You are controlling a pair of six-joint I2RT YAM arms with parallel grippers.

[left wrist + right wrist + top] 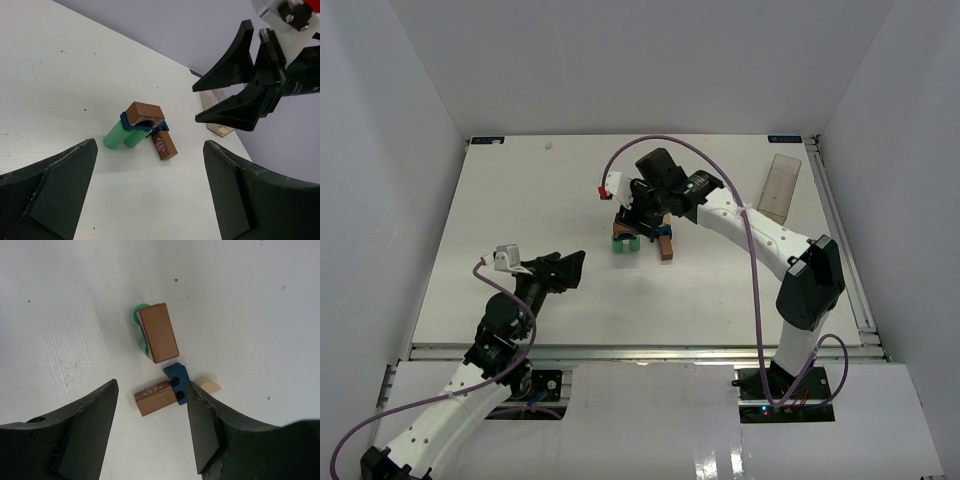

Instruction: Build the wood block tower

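The blocks lie in a cluster at mid table. Two green cylinders (122, 136) stand side by side, with a blue piece (146, 127) and the brown arch (145, 113) stacked on them. A brown brick (164, 145) lies flat beside them. In the right wrist view I see the arch (157, 333) from above, the brick (155, 397), a second blue piece (178, 382) touching the brick's end, and a tan piece (210, 386). My right gripper (152, 385) is open and empty, hovering above the brick; it shows in the top view (642, 220). My left gripper (574, 263) is open and empty, short of the cluster.
A clear rectangular plastic box (780, 187) stands at the back right near the table edge. White walls enclose the table (520, 220). The right arm's purple cable (665, 140) loops above the blocks.
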